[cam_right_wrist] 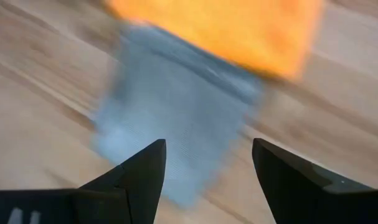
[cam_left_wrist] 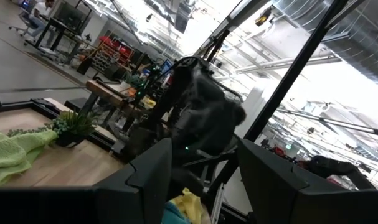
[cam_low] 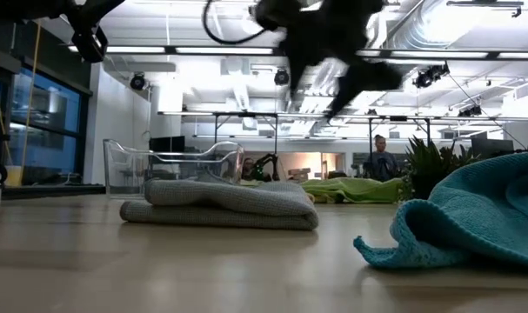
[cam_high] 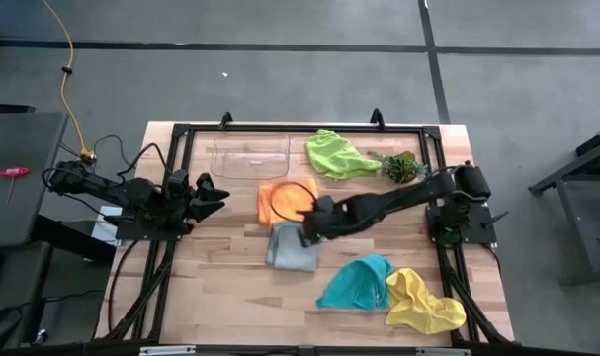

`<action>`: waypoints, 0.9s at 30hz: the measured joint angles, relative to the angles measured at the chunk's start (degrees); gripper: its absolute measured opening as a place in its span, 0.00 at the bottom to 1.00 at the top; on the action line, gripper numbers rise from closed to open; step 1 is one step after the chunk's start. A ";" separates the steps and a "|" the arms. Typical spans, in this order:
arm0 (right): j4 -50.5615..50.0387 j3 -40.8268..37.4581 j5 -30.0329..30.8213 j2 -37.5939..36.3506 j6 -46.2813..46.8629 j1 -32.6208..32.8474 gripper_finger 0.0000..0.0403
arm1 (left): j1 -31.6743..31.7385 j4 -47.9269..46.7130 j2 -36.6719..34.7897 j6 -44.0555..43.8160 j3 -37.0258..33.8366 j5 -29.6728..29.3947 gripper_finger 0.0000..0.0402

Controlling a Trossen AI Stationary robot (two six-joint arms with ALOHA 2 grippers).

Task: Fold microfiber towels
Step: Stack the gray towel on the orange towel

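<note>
Nearest the low camera, at the lower right of its frame, lay the crumpled teal towel (cam_low: 472,217), with the yellow towel (cam_high: 423,300) bunched against it toward the bottom right of the high view. Just beyond, near the middle of the table (cam_high: 220,287), the grey towel (cam_high: 293,247) sat flat and folded, and the right gripper (cam_high: 314,225) hung above its far edge with its jaws apart and nothing between them; its wrist view looked straight down on grey cloth with the orange towel (cam_right_wrist: 220,28) past it. To my eye the grey one was done, and the sensible thing was to lift clear straight up so a finger would not snag the fold and drag it open, then go for a loose cloth. The orange towel lay touching the grey one's far side, so any sideways sweep risked shoving both. Farther back, the lime green towel (cam_high: 337,154) sprawled unfolded beside a leafy plant sprig (cam_high: 400,165), which could tangle with a grab there, and a clear plastic tray (cam_high: 248,156) stood upper centre. The left gripper (cam_high: 209,194) waited at middle left, jaws apart, holding nothing.
</note>
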 joint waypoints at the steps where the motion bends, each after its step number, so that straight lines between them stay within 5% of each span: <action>1: -2.18 -0.69 -0.04 -0.32 1.32 0.88 0.58 | -0.01 0.00 0.00 0.00 0.00 0.00 0.43; 4: -0.84 -6.01 -0.74 -1.50 6.92 3.84 0.58 | -0.01 0.00 0.00 0.00 0.00 -0.02 0.43; 12: 31.17 -21.86 -0.94 -2.49 18.07 7.28 0.58 | 0.00 0.02 0.00 -0.04 0.00 -0.20 0.43; 17: 30.80 -22.78 3.56 -1.90 21.86 5.63 0.58 | 0.00 0.02 0.00 -1.13 0.00 -0.80 0.43; 27: 34.35 -22.69 1.66 2.45 23.38 3.18 0.58 | 0.00 0.07 0.01 -4.38 0.00 -2.80 0.43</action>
